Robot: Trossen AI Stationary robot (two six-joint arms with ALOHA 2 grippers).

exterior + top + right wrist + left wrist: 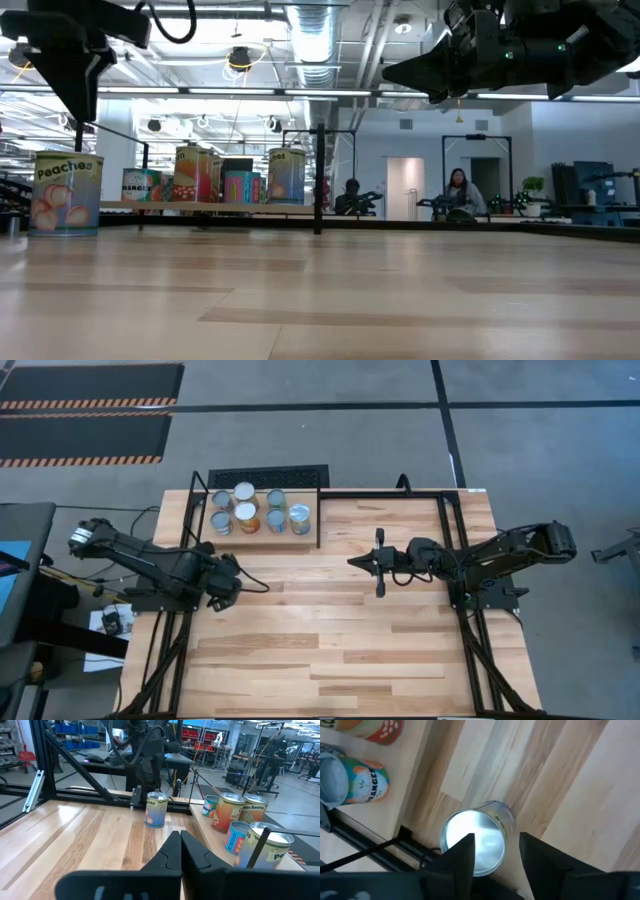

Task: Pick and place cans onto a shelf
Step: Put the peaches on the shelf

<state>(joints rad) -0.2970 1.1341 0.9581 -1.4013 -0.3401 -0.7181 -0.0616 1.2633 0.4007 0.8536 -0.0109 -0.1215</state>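
A peaches can (pixel 66 193) with a shiny lid (pixel 472 842) stands upright on the plank table near its left edge. My left gripper (pixel 496 840) hangs above it, pointing down, open, its fingers over the lid and clear of it; in the high view the gripper (pixel 222 590) hides the can. The shelf (pixel 260 541), a light board with black rods, sits at the far left and bears several upright cans (pixel 247 518). Over the table's middle my right gripper (pixel 352 561) waits level and shut, holding nothing.
A black rod (pixel 370 851) of the shelf's frame runs close beside the peaches can. Black frame rails (pixel 447 550) border the table. A dark mat (pixel 268 477) lies beyond the shelf. Bare planks (pixel 330 640) spread over the middle and near side. People (pixel 458 190) sit far behind.
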